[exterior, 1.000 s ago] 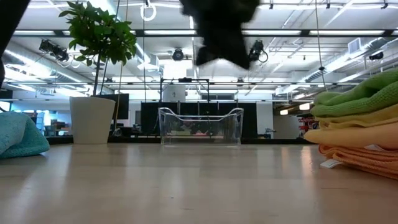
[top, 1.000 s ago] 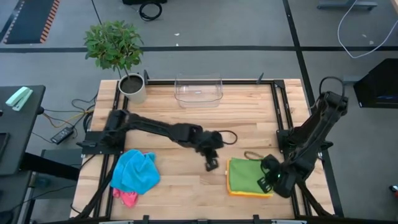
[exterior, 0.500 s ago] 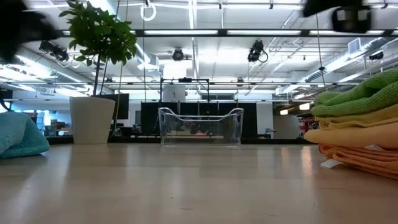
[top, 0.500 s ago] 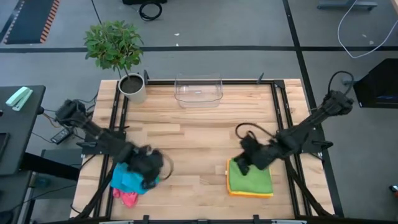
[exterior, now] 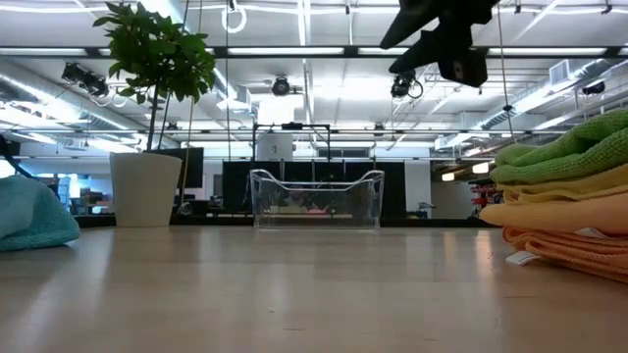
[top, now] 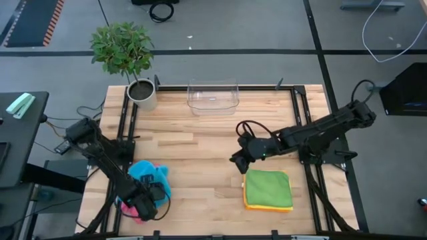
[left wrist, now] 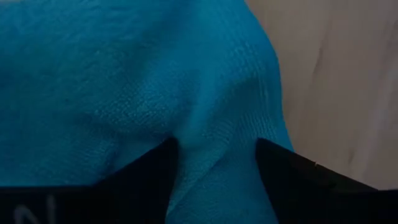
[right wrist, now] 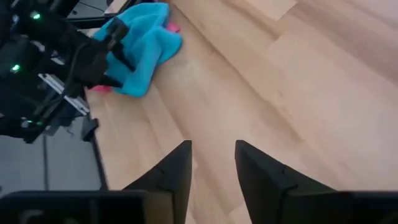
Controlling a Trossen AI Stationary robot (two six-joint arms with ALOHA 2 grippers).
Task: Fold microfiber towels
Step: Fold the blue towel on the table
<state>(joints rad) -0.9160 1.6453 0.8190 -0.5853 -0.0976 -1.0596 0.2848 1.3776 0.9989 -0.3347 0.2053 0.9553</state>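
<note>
Two loose cloths at table's 7 o'clock: 1 crumpled blue microfiber towel [top: 148, 179] over 1 pink towel [top: 135, 212]. Left gripper [left wrist: 214, 163] spread, fingers pressed into the blue one. Folded stack at 5 o'clock w/ green microfiber towel [top: 268, 187] on top, yellow and orange layers under; count unclear. Right gripper [right wrist: 212, 163] spread, empty, just beside the stack at its 10 o'clock.

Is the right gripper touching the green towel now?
Apart. High view: right gripper is beside the green towel, held well above the table.

Grey floor [top: 220, 27] — ceiling strip lights [exterior: 294, 51], dark cabinets [exterior: 324, 186] behind — open hall.
</note>
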